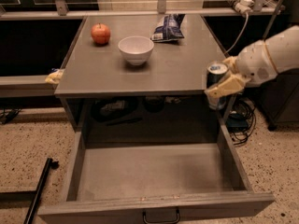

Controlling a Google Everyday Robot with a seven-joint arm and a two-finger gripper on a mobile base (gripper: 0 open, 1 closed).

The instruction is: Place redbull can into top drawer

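Note:
The redbull can is a slim blue-and-silver can held upright in my gripper at the table's front right corner, just off its edge. The cream fingers wrap around the can's middle; its lower part hangs below the tabletop level. The top drawer is pulled wide open below, grey with a flat bare bottom, low side walls and a dark handle on its front. The can is above the drawer's far right corner.
A grey table holds a red apple, a white bowl and a blue-and-white snack bag. Cables hang at the right. A black bar lies on the floor at left.

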